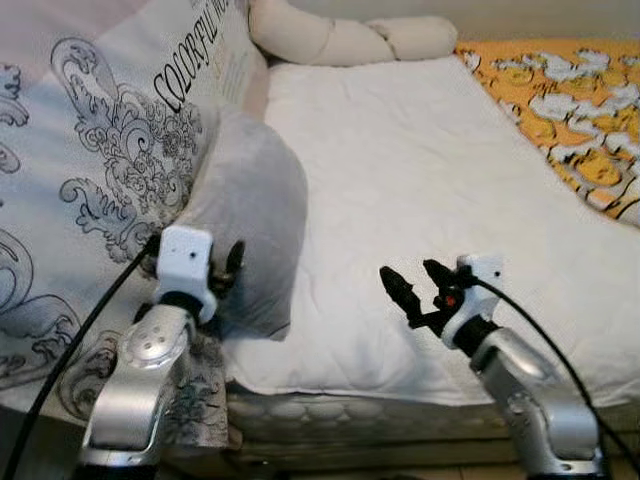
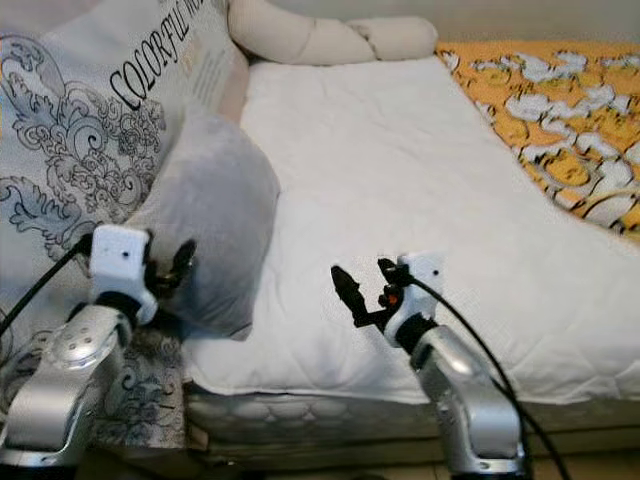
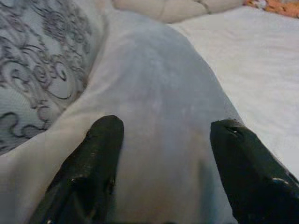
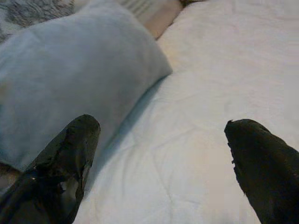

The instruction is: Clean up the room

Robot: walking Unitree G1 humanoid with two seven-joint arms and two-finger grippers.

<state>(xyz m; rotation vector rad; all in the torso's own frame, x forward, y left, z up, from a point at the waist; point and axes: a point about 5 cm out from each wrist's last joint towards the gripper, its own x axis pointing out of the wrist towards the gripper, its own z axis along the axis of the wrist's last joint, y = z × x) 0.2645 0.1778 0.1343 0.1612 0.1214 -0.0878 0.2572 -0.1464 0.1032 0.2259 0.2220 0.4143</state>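
A grey pillow (image 1: 245,225) is seen lying at the near left edge of the white mattress (image 1: 420,190), propped against a large patterned cushion (image 1: 100,160) on its left, with a cream bolster (image 1: 340,38) at the mattress's far end and an orange patterned blanket (image 1: 570,110) along its right side. The left gripper (image 3: 163,154) is held right at the pillow's near end, its fingers spread wide with the grey fabric between them and nothing clamped. The right gripper (image 1: 412,282) is raised over the mattress's near edge, to the right of the pillow, its fingers parted wide and empty.

White bed (image 1: 420,180), grey pillow (image 1: 250,220), patterned duvet (image 1: 90,180), beige bolster (image 1: 340,40), orange blanket (image 1: 570,110)
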